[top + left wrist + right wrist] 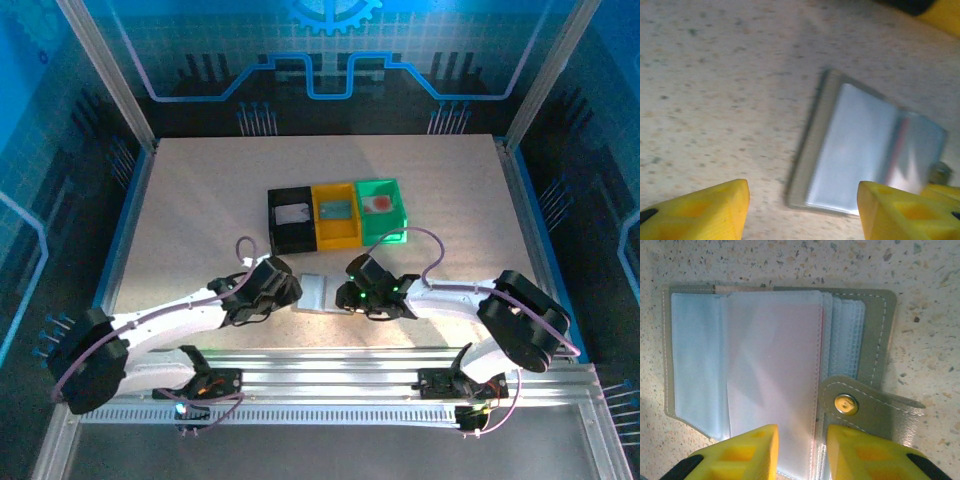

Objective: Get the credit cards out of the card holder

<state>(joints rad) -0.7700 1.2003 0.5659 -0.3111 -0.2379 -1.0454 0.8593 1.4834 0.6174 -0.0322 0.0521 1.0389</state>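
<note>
On the top camera I see the card holder [322,292] lying open on the table [200,220], near my edge. It sits between the left gripper [290,291] and the right gripper [350,296], both low beside it. Behind it three bins stand in a row. The black bin [272,222] has a whitish card [292,213] in it, the yellow bin [338,241] a bluish card [336,209], and the green bin [386,236] a pale card with a red mark [378,203].

The left wrist picture is blurred. The left gripper [802,215] stands spread wide and grips nothing. The card holder [865,145] lies flat just ahead with its pale blue pockets facing up, and its near edge reaches in between the yellow fingertips [705,212].

On the right wrist camera, the right gripper [802,455] has its fingers drawn close, with only a narrow gap between them. A clear sleeve [775,365] of the card holder [875,330] runs down into that gap. I cannot tell whether the fingers pinch it or only flank it. The tab clasp [875,412], with its brass snap, lies beside the right-hand finger.
</note>
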